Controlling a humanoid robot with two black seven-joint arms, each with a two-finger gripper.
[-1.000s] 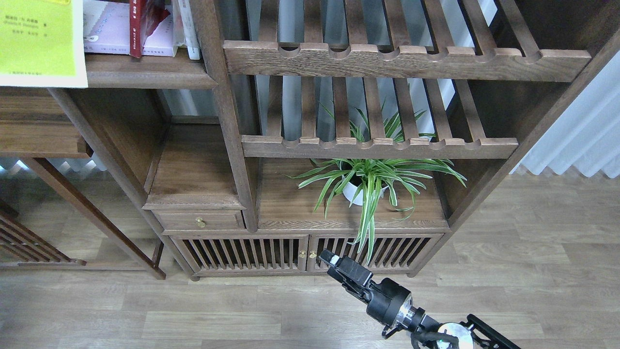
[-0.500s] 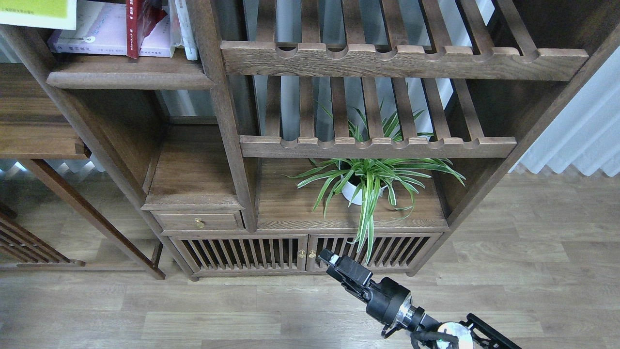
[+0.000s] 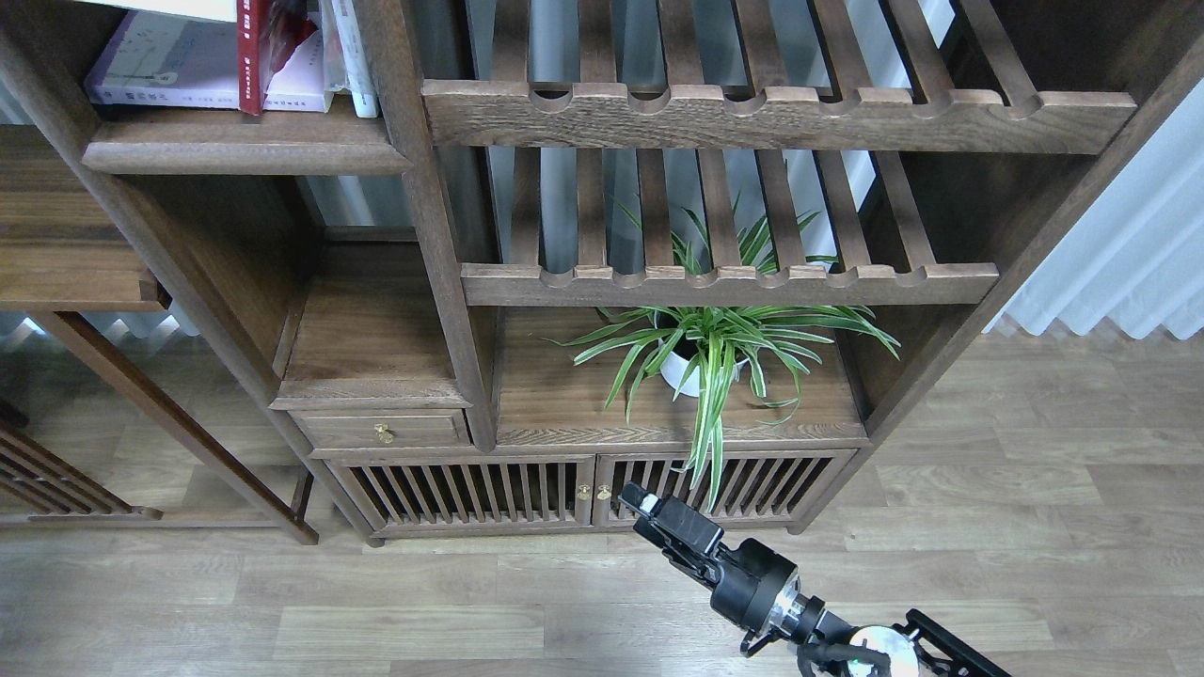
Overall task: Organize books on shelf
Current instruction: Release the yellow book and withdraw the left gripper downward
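Head view: large dark-brown wooden bookcase fills most of the frame, all of it above and beyond the right claw, which sits low, just in front of the bookcase's slatted cabinet doors. Grey-brown plank floor runs under and to the right of the claw. Pale pleated curtain is far up-right of it.

Two slatted racks w/ scalloped front rails stand straight above the claw, one over the other. Solid flat dark-brown shelf w/ thick rounded front edge is far up-left of the claw, at the frame's top-left corner.

On that shelf: pale lavender-white paperback lies flat, well apart from the claw. Red-cover book stands upright in front of it, leaning a little, its lower edge at the shelf's front. White-spined upright books are just right of the red one, against the bookcase post. Thin pale strip of another cover shows at the very top edge, above the lavender one; can't tell more of it.

Green striped spider plant in a white pot sits just above the claw on the bookcase's low board, its longest leaves hanging down over the cabinet doors close to the claw tip.

Small drawer w/ brass knob is up-left of the claw.

Right claw holds nothing, is seen small, dark & end-on; can't tell if fingers are spread or pressed together. Left claw isn't in frame.
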